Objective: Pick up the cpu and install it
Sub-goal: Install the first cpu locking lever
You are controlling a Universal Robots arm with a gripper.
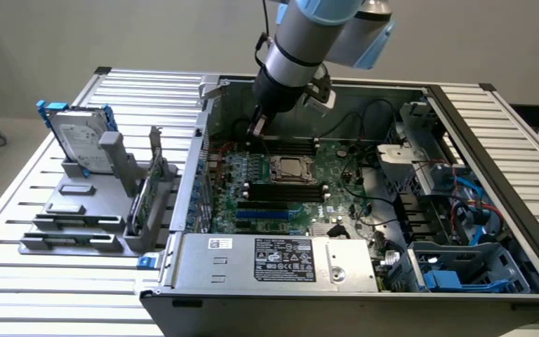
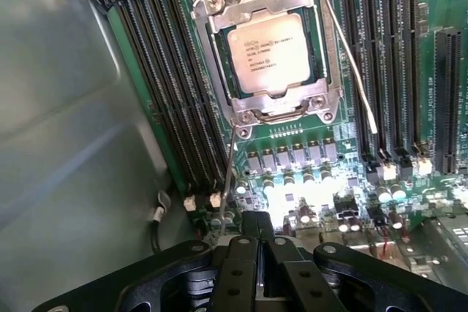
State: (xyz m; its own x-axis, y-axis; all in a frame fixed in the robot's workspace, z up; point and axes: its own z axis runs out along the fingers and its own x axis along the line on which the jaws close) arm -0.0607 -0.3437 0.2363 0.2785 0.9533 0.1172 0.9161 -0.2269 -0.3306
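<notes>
The cpu (image 2: 268, 55), a small silvery square chip with printed text, lies flat inside the metal-framed socket (image 2: 216, 49) of the green board; it also shows at the board's middle (image 1: 291, 168). My gripper (image 2: 262, 233) is shut with nothing between its fingers. It hovers over the board a little off the socket's corner, with the end of a thin wire lever (image 2: 228, 173) right beside the fingertips. In the exterior view the gripper (image 1: 256, 130) hangs inside the open computer case (image 1: 187, 184), just behind the socket toward the exterior view's left.
Black memory slots (image 2: 170, 85) flank the socket. A silver hard drive with blue brackets (image 1: 78, 135) stands in a grey holder (image 1: 73, 225) at the exterior view's left. The power supply (image 1: 279, 261) sits at the case's front, with cables and drive bays (image 1: 457, 203) at the right.
</notes>
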